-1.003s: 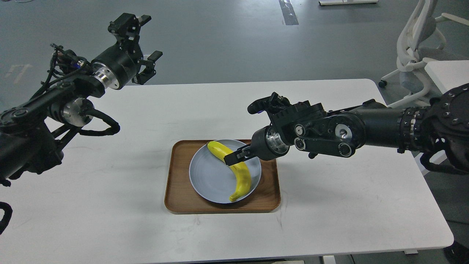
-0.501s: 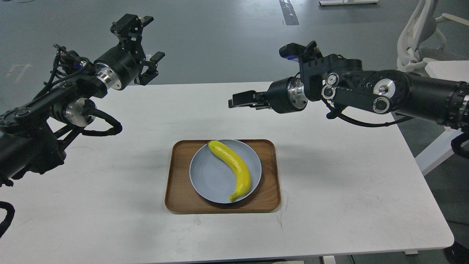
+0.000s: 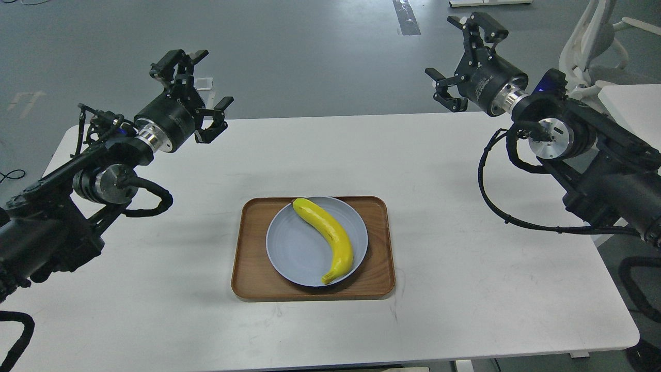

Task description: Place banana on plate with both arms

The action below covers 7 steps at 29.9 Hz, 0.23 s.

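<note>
Two black arms with shiny silver rings. Looped black cables. Black claw grippers (image 3: 196, 85) (image 3: 462, 59).

no readable text, labels, brands, numbers or signs anywhere

Yellow banana (image 3: 330, 237), blue-grey plate (image 3: 294, 253), brown wooden tray (image 3: 253, 268), white table (image 3: 465, 268).

— How many things lie on the worktop (image 3: 465, 289)?

— One wooden tray (image 3: 253, 274), one plate (image 3: 292, 253), one banana (image 3: 330, 238).

— And the arms?

— Two arms, so two grippers: left (image 3: 199, 85) and right (image 3: 462, 57). Behind, one white chair (image 3: 588, 57).
</note>
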### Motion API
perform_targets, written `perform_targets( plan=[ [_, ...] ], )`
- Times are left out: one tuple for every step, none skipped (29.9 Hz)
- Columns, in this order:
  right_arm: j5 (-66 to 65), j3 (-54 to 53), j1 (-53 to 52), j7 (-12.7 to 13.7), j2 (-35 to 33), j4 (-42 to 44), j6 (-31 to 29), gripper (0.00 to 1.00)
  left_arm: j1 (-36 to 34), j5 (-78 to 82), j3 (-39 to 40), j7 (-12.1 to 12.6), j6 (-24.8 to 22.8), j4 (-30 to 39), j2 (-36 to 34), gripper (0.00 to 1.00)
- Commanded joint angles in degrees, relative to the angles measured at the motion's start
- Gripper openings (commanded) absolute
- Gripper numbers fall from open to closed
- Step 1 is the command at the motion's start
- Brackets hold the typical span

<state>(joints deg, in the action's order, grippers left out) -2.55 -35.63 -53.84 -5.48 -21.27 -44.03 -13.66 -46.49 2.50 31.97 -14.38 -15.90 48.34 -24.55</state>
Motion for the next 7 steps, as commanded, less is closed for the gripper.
perform_targets(
  plan=[
    [1.1,-2.4,2.6,1.6,1.7,-0.2,2.9,0.99,2.1,-1.0,1.8,0.1,-1.4,0.0,0.1,0.98],
    [1.1,-2.5,2.7,1.4,2.2,-0.2,3.8,0.99,2.4,-1.2,1.8,0.0,-1.5,0.0,0.0,0.98],
    [1.1,-2.5,2.7,1.2,2.3,-0.1,4.2,0.99,2.5,-1.2,1.8,-0.1,-1.5,0.1,0.0,0.98],
    [1.1,-2.3,2.7,1.1,2.4,0.0,4.3,0.99,2.5,-1.2,1.8,-0.2,-1.5,0.3,-0.1,0.98],
    [0.9,-1.4,2.6,1.1,2.6,-0.1,4.0,0.99,2.5,-1.2,1.8,-0.5,-1.4,0.4,-0.1,0.98],
    [0.9,-1.3,2.5,1.1,2.6,-0.2,3.9,0.99,2.5,-1.2,1.8,-0.4,-1.4,0.5,-0.1,0.98],
    [0.9,-1.2,2.3,1.1,2.6,-0.4,3.7,1.00,2.5,-1.2,1.8,-0.4,-1.4,0.6,-0.2,0.98]
  ],
)
